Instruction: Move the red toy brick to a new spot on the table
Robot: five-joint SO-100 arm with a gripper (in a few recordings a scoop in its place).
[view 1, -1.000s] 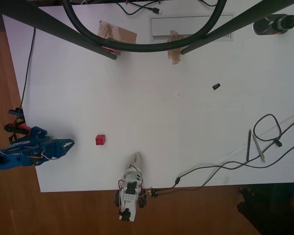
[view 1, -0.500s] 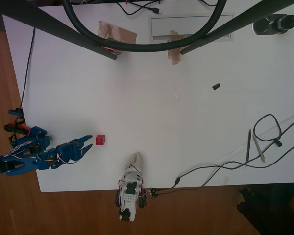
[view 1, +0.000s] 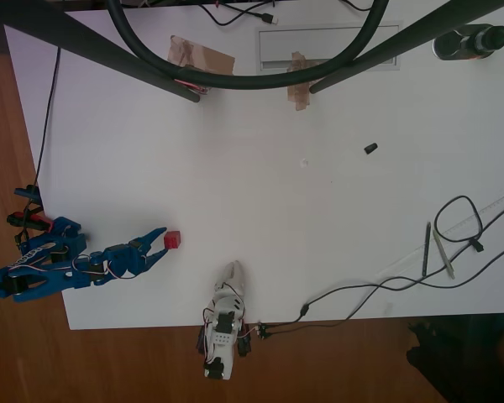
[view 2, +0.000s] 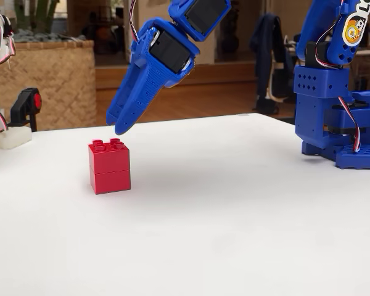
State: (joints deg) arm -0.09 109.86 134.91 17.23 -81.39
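The red toy brick (view 1: 172, 240) sits on the white table (view 1: 260, 218) near its lower left; in the fixed view the brick (view 2: 110, 166) stands upright, studs up. My blue gripper (view 1: 160, 243) reaches in from the left and is open. Its two fingertips lie just left of the brick, one slightly above it in the picture and one below. In the fixed view the gripper (view 2: 124, 126) hangs tilted down, its tip a little above and behind the brick's top, not touching it. Nothing is between the fingers.
A small black cap (view 1: 370, 149) lies right of centre. Tape patches (view 1: 202, 57) and a dark ring with struts (view 1: 235, 80) cross the top. Cables (view 1: 458, 222) and pens (view 1: 427, 248) lie at the right. The table's left edge (view 1: 55, 252) is close to my arm's base (view 2: 342, 132).
My arm has stretched rightward from the table's left edge toward the brick, and the gripper has opened. The brick has not moved.
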